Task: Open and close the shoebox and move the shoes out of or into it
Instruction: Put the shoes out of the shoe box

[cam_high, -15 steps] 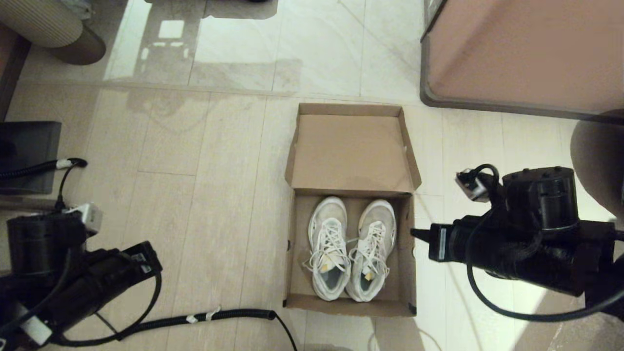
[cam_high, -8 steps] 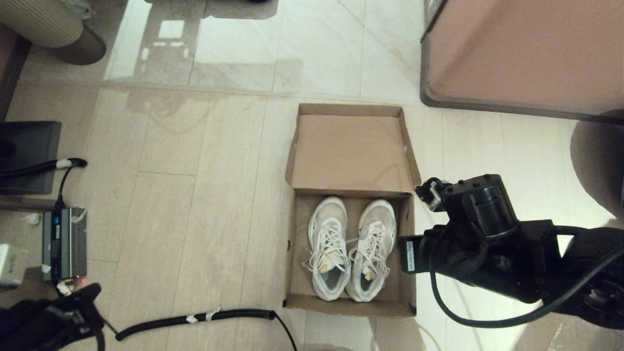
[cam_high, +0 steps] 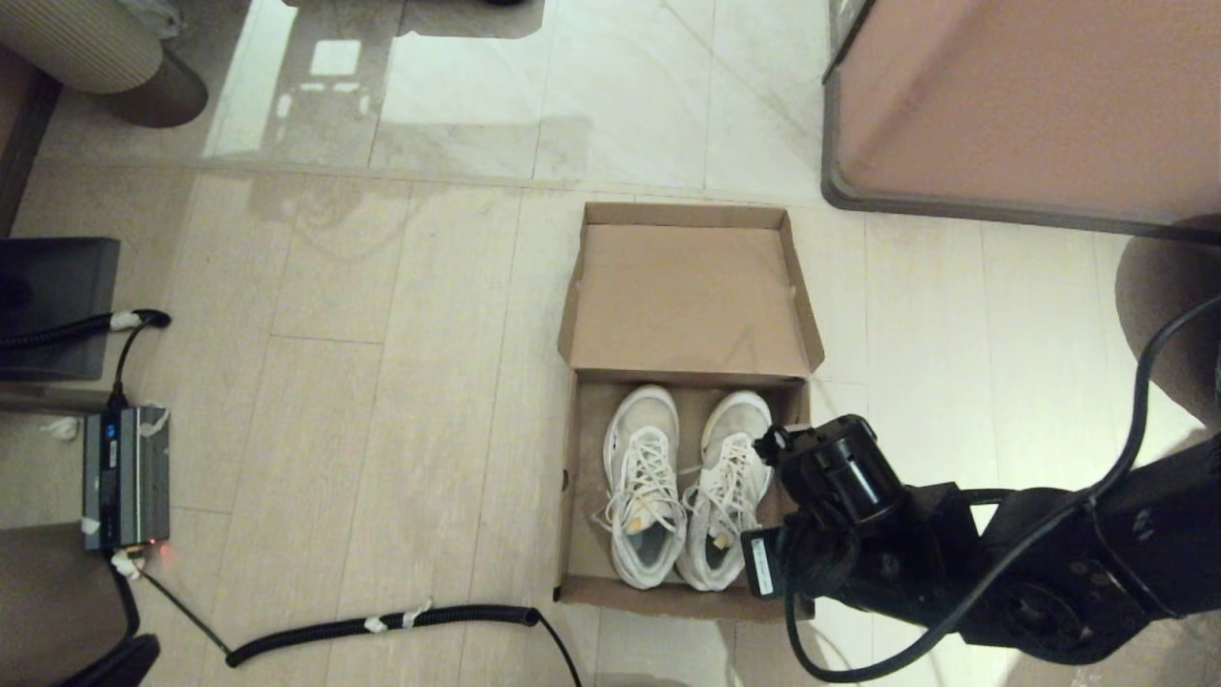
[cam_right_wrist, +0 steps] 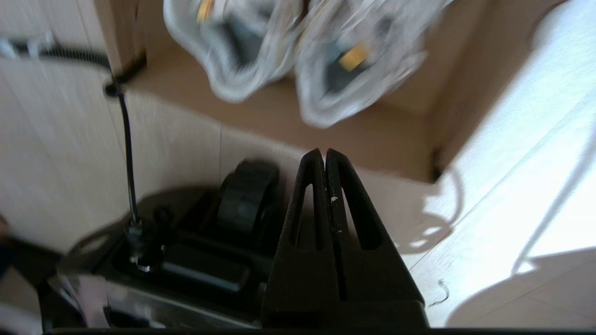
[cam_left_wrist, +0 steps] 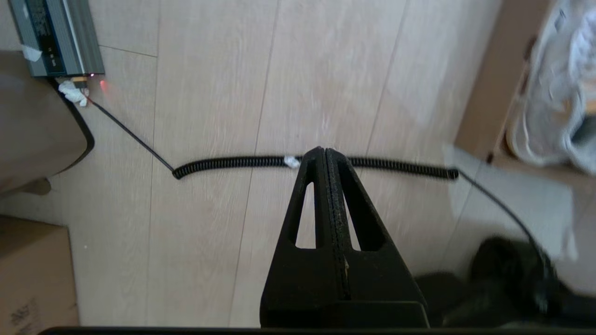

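Shoebox [cam_high: 689, 410] on the floor [cam_high: 382, 382], lid flap thrown open and lying back away from the robot, long axis running straight out from it. Shoes [cam_high: 685, 485] inside, side by side and touching at the laces, toes toward the lid hinge, heels toward the near wall. Right arm over the box's near right corner, wrist housing covering part of the right wall; right hand [cam_right_wrist: 324, 156] with fingers pressed together, gripping nothing, hovering above the floor just outside the near wall, heels of the pair just beyond the tips (blurred in that wrist view). Left hand [cam_left_wrist: 324, 153] likewise pinched shut and empty, well apart from the box, above a coiled black cable [cam_left_wrist: 260, 162] on the floor, box corner and one shoe off at the frame's edge. Grey device [cam_high: 126, 475] with a small red light at far left. Pinkish cabinet [cam_high: 1030, 105] beyond the box to the right. White sticker on the right arm: writing too small to read. No legible brand on shoes or box.
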